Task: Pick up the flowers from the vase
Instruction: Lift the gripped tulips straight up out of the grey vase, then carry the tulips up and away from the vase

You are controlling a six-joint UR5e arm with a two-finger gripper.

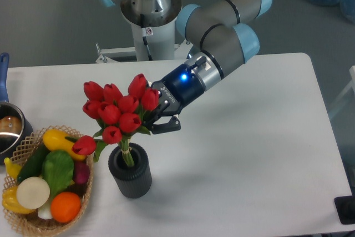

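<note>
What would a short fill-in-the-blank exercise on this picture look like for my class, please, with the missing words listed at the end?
1. The gripper is shut on the bunch of ____ tulips.
2. The green stems reach down into the mouth of the dark grey ____.
3. The wicker basket of vegetables stands at the table's front ____ corner in the picture.
4. An orange lies in the ____.

Missing words: red; vase; left; basket

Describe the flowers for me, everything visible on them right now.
The flowers are a bunch of red tulips with green leaves and bundled green stems, likely artificial. They stand nearly upright, partly raised, stem ends just inside the mouth of the vase. The gripper grips them from the right below the heads. One bloom droops left, towards the basket.
</note>
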